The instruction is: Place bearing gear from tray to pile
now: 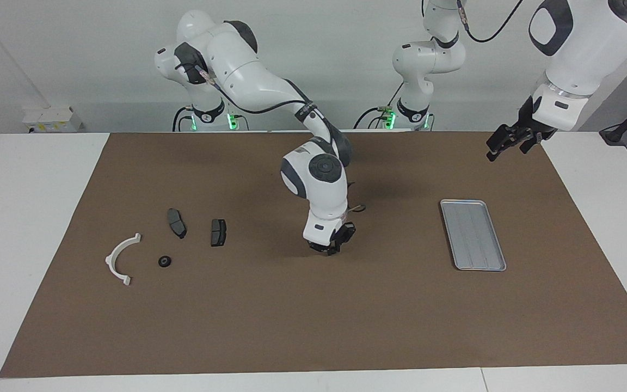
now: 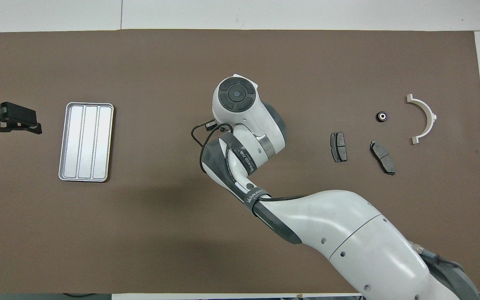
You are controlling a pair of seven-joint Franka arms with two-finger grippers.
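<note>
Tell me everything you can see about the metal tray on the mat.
The tray is a flat, silver-grey rectangle that looks like metal, with rounded corners, a raised rim and lengthwise ridges that split its floor into three strips. It lies flat on the brown mat toward the left arm's end of the table. Nothing lies in it and nothing touches it.

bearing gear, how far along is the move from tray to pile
The tray is bare, and a small black bearing gear already lies in the pile, beside the white half-ring bracket and two dark pads.
In hand: nothing visible; the right end effector is part-open, most likely closed on something, over the mat mid-table.
Left: no gear remains in the tray. The left end effector waits, open, near the tray's end.
</note>
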